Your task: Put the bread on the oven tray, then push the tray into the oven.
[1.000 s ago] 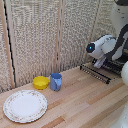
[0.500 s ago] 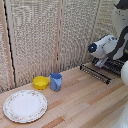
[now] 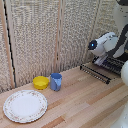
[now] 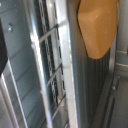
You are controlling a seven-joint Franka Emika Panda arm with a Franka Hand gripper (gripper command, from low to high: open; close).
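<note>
Gripper (image 3: 101, 59) state unclear, over oven pan (image 3: 96, 73); bread (image 4: 98, 27) on pan bars

bread (image 4: 97, 27) cut off by frame edge, claw fingers hidden, oven pan (image 3: 96, 73) partly hidden

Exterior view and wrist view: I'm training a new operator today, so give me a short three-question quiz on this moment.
1. True or false: the blue cup stands beside the yellow bowl.
2. In the wrist view, what orange-tan thing lies against the oven pan? A) bread B) plate C) cup
3. Fill in: the patterned plate lies on the wooden ____.

Key: 1 true. 2 A, the bread. 3 table.
</note>
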